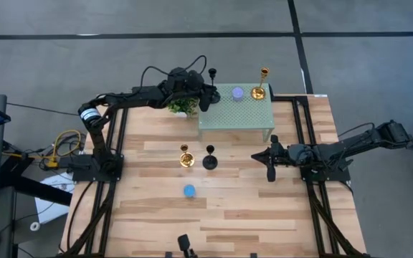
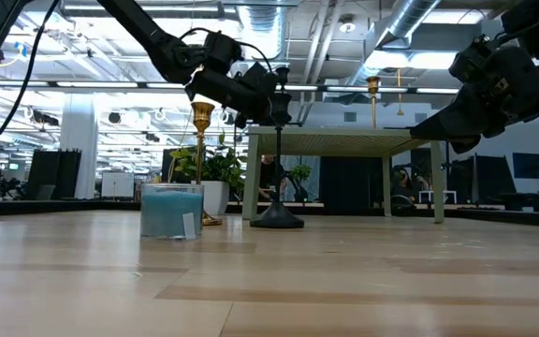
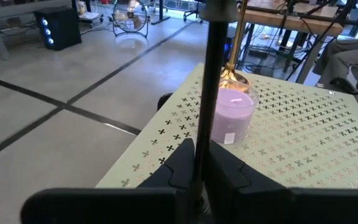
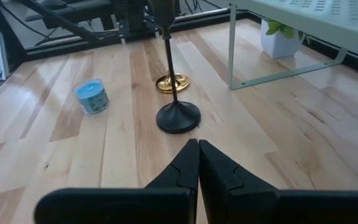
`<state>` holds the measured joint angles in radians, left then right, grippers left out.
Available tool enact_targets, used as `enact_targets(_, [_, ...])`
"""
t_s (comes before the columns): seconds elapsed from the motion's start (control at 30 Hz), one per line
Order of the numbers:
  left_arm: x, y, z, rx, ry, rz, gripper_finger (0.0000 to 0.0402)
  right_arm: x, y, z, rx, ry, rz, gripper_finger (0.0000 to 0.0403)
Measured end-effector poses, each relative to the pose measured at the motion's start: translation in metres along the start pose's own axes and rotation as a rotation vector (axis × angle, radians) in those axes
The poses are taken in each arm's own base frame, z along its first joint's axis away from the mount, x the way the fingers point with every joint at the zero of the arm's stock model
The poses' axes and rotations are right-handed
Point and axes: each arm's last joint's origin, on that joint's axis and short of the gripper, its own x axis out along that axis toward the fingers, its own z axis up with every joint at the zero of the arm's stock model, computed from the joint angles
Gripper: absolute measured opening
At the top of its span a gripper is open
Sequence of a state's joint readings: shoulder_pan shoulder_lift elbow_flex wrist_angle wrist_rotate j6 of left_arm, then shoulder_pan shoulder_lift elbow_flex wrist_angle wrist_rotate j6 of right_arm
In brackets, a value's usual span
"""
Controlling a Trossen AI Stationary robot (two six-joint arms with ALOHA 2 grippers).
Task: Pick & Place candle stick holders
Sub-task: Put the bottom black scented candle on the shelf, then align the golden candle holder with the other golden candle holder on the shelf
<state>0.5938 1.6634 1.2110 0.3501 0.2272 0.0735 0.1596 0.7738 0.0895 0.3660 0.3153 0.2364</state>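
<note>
My left gripper point(image 1: 205, 99) is at the far side, over the left end of the green perforated stand point(image 1: 246, 118), shut on a black stemmed holder point(image 1: 211, 77). A purple candle holder point(image 1: 238, 93) and a gold stemmed holder point(image 1: 261, 87) stand on the green stand. A second gold holder point(image 1: 186, 158) and a second black holder point(image 1: 209, 160) stand upright on their round bases on the wooden table, with the blue holder point(image 1: 189, 190) nearer. My right gripper point(image 1: 269, 174) is shut and empty, low over the table at the right. My left gripper pinches the black holder's thin stem point(image 3: 205, 134) between its two fingers. The fingers come from the table's left, slanting slightly down, and lie across the stem. The holder stands about upright, its cup point(image 1: 211, 72) above the fingers. Its base shows just beside the fingers, but I cannot tell whether it touches the stand.
A small green plant in a white pot point(image 1: 183, 107) stands right beside the green stand's left end, under my left arm. The green stand's thin legs point(image 4: 232, 46) rise from the wooden table at the far side.
</note>
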Motion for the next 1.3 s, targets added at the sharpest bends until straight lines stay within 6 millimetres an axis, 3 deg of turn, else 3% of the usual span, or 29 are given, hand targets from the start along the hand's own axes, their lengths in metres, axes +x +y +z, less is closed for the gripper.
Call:
enact_targets(0.53, [-0.001,0.0,0.003,0.004,-0.03,0.001,0.0139,0.0,0.0,0.0,0.0,0.0,0.0,0.0001])
enact_targets(0.8, [-0.011,-0.002,0.012,0.004,-0.015,-0.007,0.0154,0.0,0.0,0.0,0.0,0.0,0.0,0.0001])
enact_targets(1.07, [-0.036,-0.007,0.025,-0.016,0.091,-0.016,0.0148,0.0,0.0,-0.001,-0.002,0.006,-0.001,0.0001])
enact_targets(1.3, [-0.075,-0.016,0.035,-0.033,0.247,-0.046,0.0146,0.0,0.0,-0.001,-0.002,0.006,-0.001,0.0001])
